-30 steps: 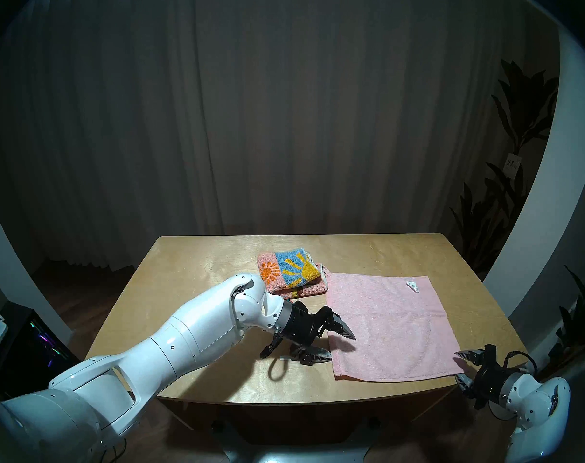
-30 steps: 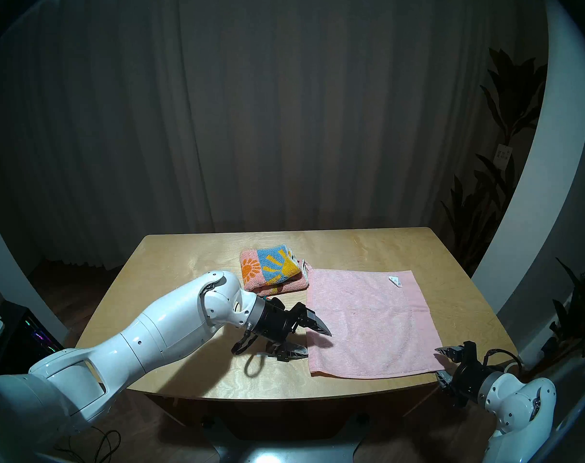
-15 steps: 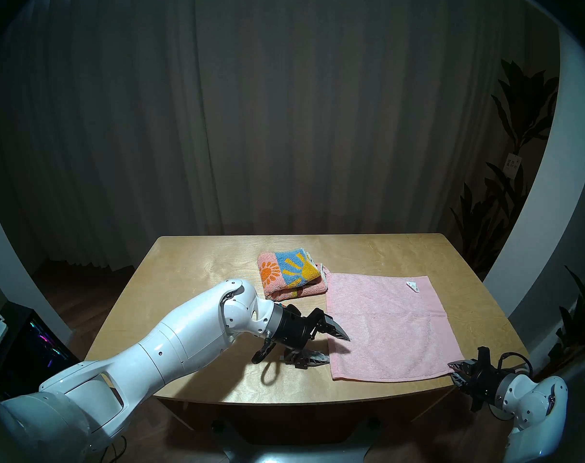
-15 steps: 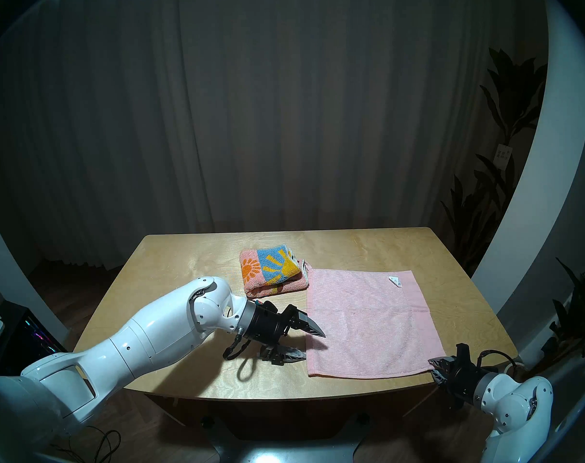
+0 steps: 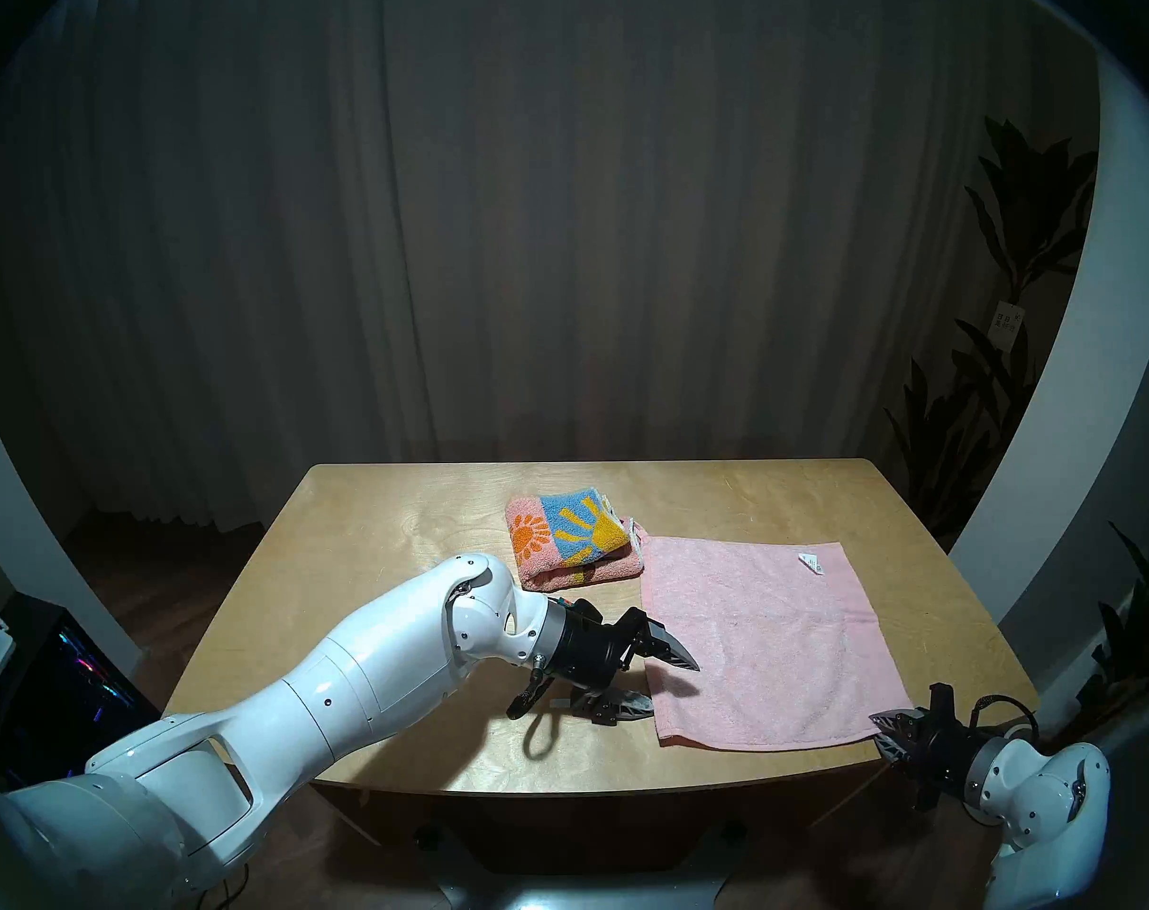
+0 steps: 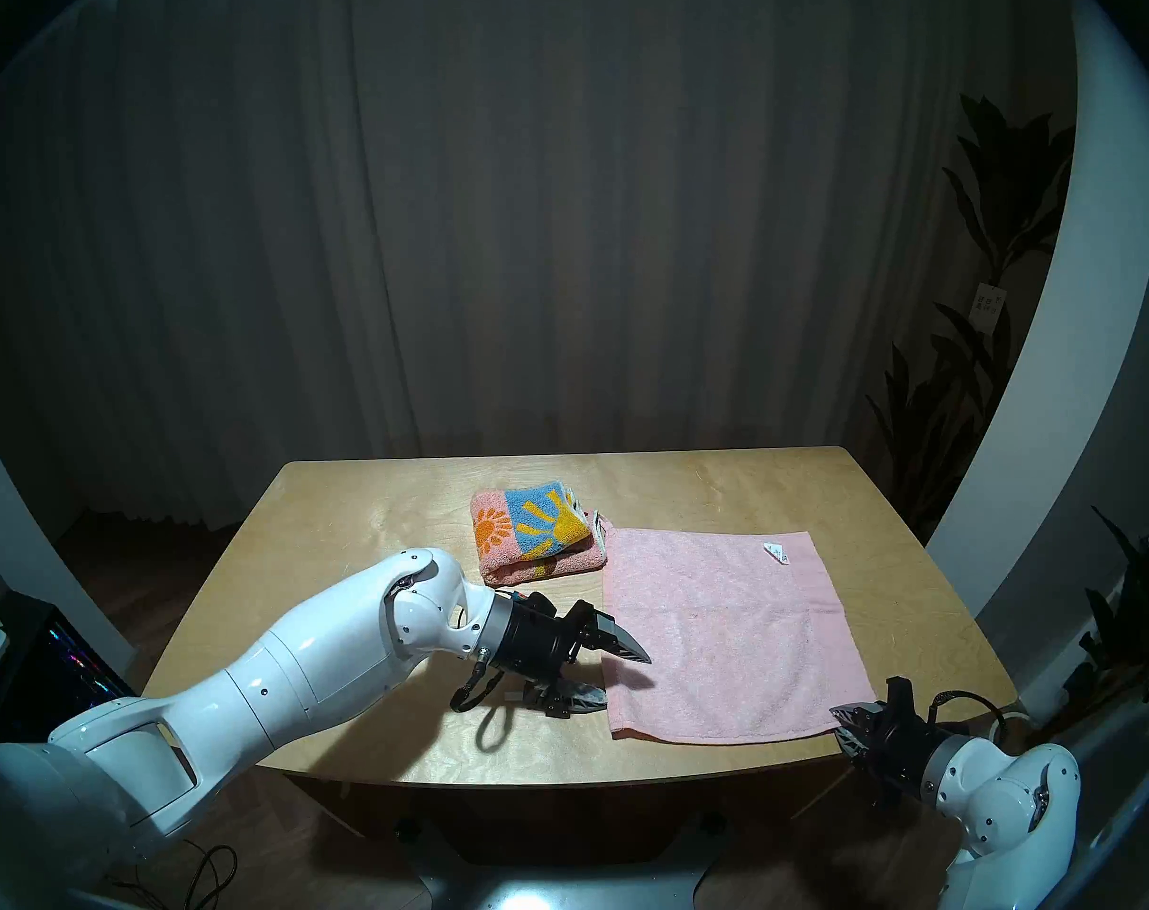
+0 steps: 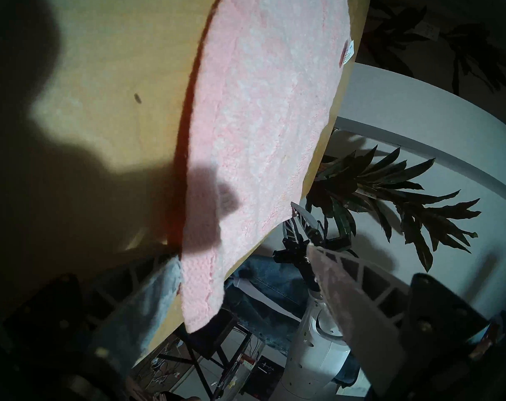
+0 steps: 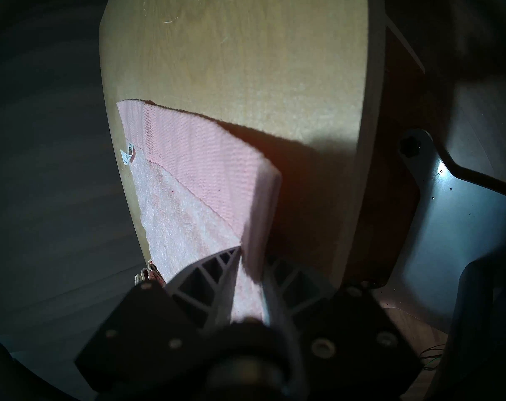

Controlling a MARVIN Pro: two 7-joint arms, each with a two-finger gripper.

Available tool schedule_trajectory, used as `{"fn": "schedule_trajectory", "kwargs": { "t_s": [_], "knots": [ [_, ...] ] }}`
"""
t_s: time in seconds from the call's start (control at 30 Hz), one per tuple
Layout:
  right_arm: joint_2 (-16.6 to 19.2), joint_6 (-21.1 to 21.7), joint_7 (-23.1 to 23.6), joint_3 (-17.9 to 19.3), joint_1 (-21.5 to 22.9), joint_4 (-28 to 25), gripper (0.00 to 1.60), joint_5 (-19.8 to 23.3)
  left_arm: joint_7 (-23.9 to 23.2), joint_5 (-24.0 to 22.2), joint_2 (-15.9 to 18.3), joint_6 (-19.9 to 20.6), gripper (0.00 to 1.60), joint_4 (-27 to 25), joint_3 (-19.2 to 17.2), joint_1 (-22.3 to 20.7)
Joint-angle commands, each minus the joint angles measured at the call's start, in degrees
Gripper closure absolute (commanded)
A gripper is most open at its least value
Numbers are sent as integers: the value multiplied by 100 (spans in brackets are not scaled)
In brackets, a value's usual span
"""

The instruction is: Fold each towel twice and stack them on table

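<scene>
The pale pink towel [image 5: 762, 633] lies flat toward the worktop's [image 5: 388, 547] front right corner, its near-right corner pinched by the right tool [image 5: 887, 733], the left tool [image 5: 665, 682] gaping wide astride its left edge, beside the folded sunflower towel [image 5: 568, 538].

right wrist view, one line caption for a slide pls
Right gripper pinching a corner of the flat pale pink terry towel on the light plywood table.

A dim room is seen, closed off at the back by a dark pleated curtain [image 5: 559, 232]. Tall leafy plants [image 5: 1005, 337] are placed against a white curved wall [image 5: 1044, 429] on the right. A wooden floor [image 5: 158, 560] is lit faintly.
</scene>
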Motion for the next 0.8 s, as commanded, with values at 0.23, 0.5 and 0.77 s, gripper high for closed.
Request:
{"fn": "schedule_trajectory", "kwargs": {
  "t_s": [0.23,0.5,0.77],
  "knots": [
    [11,-58,9,-10,72,-68,120,-60,8,161,33,-16,0,223,166,100],
    [24,-53,-15,-54,105,-84,122,-54,-38,203,49,-16,0,230,178,118],
    [45,-75,-33,-60,115,-123,124,-50,-54,190,72,-16,160,219,192,89]
  ]
}}
